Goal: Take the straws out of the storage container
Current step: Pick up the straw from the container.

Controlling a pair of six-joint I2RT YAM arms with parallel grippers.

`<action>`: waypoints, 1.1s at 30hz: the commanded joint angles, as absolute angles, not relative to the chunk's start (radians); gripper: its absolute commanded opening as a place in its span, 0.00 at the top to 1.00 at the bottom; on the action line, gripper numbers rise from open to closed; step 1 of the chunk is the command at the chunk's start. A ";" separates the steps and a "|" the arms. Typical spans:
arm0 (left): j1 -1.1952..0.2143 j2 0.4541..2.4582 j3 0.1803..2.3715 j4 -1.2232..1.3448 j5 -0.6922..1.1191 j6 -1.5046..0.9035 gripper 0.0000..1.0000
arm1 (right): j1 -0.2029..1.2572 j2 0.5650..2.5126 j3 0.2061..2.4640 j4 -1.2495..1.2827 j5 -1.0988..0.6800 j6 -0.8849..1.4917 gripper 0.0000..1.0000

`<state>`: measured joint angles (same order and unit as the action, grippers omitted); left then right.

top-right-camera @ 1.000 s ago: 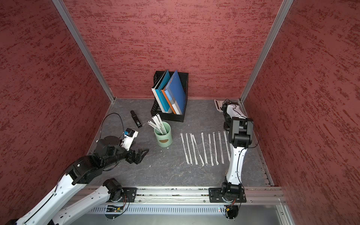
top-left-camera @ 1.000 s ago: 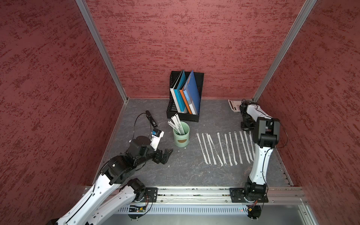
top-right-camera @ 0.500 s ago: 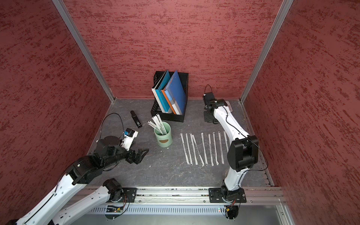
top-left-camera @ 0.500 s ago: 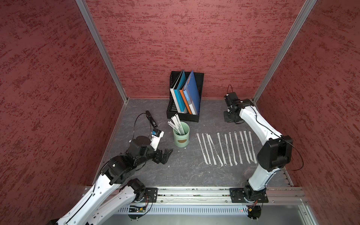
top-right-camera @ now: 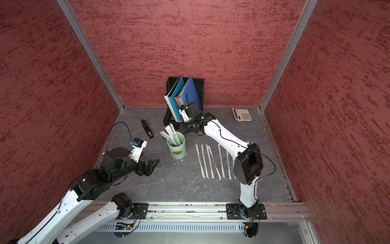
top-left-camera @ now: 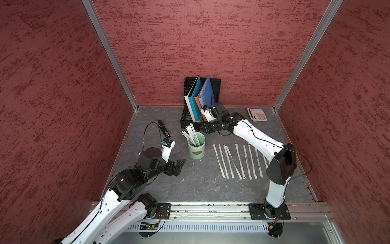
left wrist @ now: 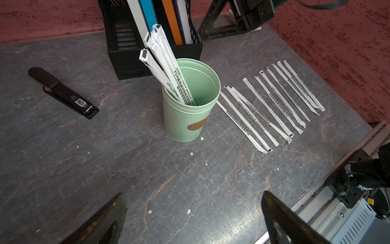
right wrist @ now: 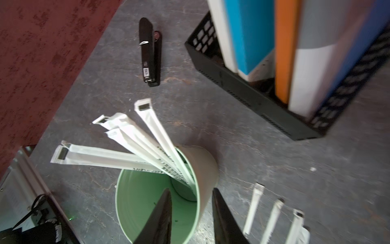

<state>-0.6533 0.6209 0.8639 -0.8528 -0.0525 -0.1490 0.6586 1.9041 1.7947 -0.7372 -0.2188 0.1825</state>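
Observation:
The storage container, a mint-green cup (top-left-camera: 196, 151) (top-right-camera: 177, 151) (left wrist: 183, 122) (right wrist: 135, 200), stands upright mid-table. Several white-wrapped straws (top-left-camera: 191, 135) (top-right-camera: 172, 135) (left wrist: 166, 63) (right wrist: 137, 145) lean out of it toward the back left. Several more straws (top-left-camera: 238, 160) (top-right-camera: 213, 160) (left wrist: 274, 101) (right wrist: 272, 219) lie in a row to its right. My right gripper (top-left-camera: 207, 127) (top-right-camera: 185, 128) (right wrist: 191, 190) hovers above the cup's back right rim, jaws a little apart and holding nothing. My left gripper (top-left-camera: 178, 166) (top-right-camera: 152, 165) (left wrist: 193, 193) is held up, front left of the cup, wide open and empty.
A black mesh file rack (top-left-camera: 186, 118) (top-right-camera: 168, 118) with folders stands just behind the cup and close to my right wrist. A black stapler (top-left-camera: 163, 128) (left wrist: 63, 95) lies at the back left. A calculator (top-left-camera: 257, 114) sits in the back right corner.
My right arm has swung from the back right corner leftwards across the table to above the cup, and its jaws have parted a little. The left arm has not moved.

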 commanded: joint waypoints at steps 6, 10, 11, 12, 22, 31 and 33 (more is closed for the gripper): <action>-0.638 0.598 0.867 -0.837 -0.082 -0.161 0.01 | 0.712 1.971 1.870 -0.634 -0.314 0.139 0.71; -0.635 0.598 0.867 -0.837 -0.080 -0.162 0.00 | 0.724 1.983 1.880 -0.638 -0.315 0.139 0.73; -0.634 0.598 0.867 -0.838 -0.078 -0.161 0.01 | 0.727 1.989 1.884 -0.642 -0.313 0.138 0.73; -0.633 0.597 0.867 -0.836 -0.077 -0.161 0.01 | 0.730 1.991 1.887 -0.645 -0.309 0.137 0.73; -0.633 0.585 0.865 -0.835 -0.070 -0.159 0.00 | 0.766 2.009 1.919 -0.679 -0.284 0.127 0.75; -0.633 0.580 0.865 -0.834 -0.066 -0.160 0.01 | 0.773 2.041 1.948 -0.707 -0.249 0.120 0.75; -0.633 0.582 0.865 -0.835 -0.067 -0.159 0.01 | 0.773 2.049 1.955 -0.709 -0.241 0.120 0.75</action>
<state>-0.6388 0.5877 0.8639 -0.8520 -0.0723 -0.1524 0.7715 2.0209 1.9251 -0.6899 -0.2756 0.1341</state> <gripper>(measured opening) 0.994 0.247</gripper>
